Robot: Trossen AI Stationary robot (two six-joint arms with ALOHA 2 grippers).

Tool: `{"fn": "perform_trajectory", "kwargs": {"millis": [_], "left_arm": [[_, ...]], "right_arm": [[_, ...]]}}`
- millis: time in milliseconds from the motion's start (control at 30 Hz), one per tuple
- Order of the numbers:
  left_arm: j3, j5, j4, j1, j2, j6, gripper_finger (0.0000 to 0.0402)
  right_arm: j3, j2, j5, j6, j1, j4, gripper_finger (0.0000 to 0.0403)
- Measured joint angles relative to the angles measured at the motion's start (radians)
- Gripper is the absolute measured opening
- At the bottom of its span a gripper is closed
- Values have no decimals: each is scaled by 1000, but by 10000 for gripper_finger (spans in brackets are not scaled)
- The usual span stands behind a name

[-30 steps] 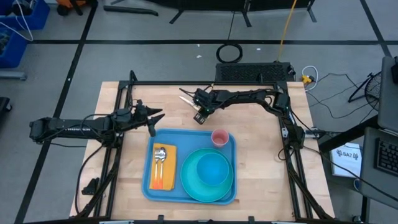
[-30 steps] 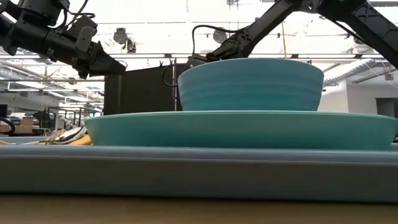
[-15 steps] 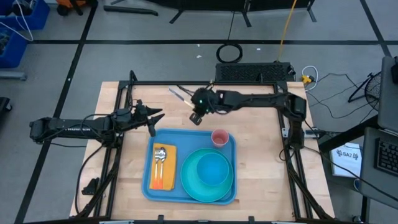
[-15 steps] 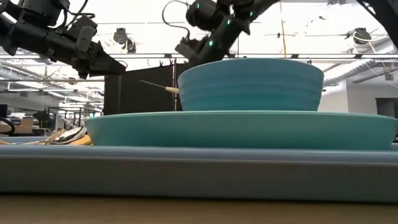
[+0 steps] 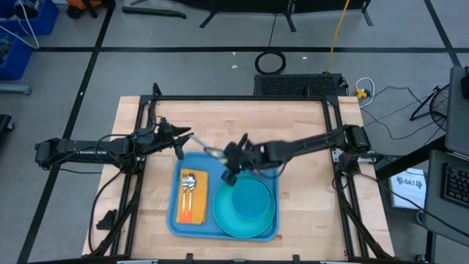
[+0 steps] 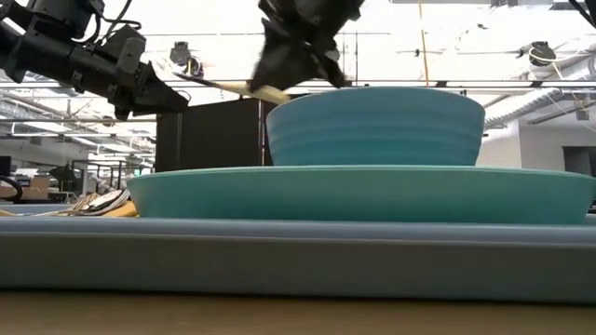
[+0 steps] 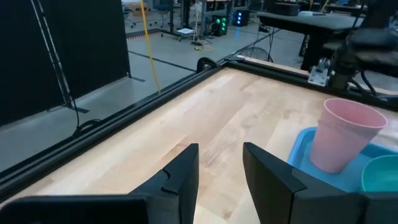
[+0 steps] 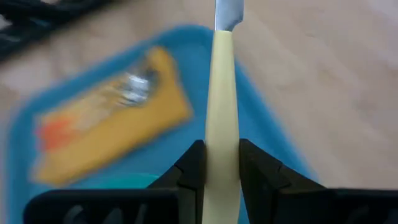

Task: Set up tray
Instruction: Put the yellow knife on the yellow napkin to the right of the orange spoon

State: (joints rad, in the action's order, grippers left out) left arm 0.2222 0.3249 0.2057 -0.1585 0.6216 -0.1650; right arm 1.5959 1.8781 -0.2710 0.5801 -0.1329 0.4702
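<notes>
Right pincer [image 5: 233, 163] over tray [image 5: 174, 216], gripping knife [image 8: 222, 124]

One large flat blue plastic tray [image 5: 174, 220], one round turquoise plate [image 5: 221, 220], one turquoise bowl [image 5: 251, 199], one pink plastic cup [image 7: 341, 135], one orange napkin [image 5: 200, 199], one cream-handled knife [image 8: 223, 118].

Overhead, table-level, two wrist views

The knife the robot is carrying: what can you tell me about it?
The knife has a long, pale cream handle, smooth like plastic, and a silvery metal blade whose tip runs out of the right wrist view. The right gripper is shut on the handle, its two dark fingers pressing either side. It is held in the air above the blue tray, beside the orange napkin with cutlery on it, touching nothing else.
</notes>
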Motion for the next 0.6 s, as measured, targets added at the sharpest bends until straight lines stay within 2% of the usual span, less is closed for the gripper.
{"fn": "perform_trajectory", "kwargs": {"millis": [133,267,333,433,600], "left_arm": [[0,18,6,0,0,-20,129],[0,13,1,3,0,-39,129],[0,-24,0,3,0,-55,129],[0,-88,8,3,-2,-43,129],[0,-95,17,3,-21,-16,129]], "right_arm": [[-1,44,-33,9,-52,-122,59],[-1,80,-106,-5,-75,-138,59],[-2,86,-146,-24,-82,-126,59],[-2,75,-231,-63,-86,-110,59],[-2,47,-378,-157,-85,-98,59]]}}
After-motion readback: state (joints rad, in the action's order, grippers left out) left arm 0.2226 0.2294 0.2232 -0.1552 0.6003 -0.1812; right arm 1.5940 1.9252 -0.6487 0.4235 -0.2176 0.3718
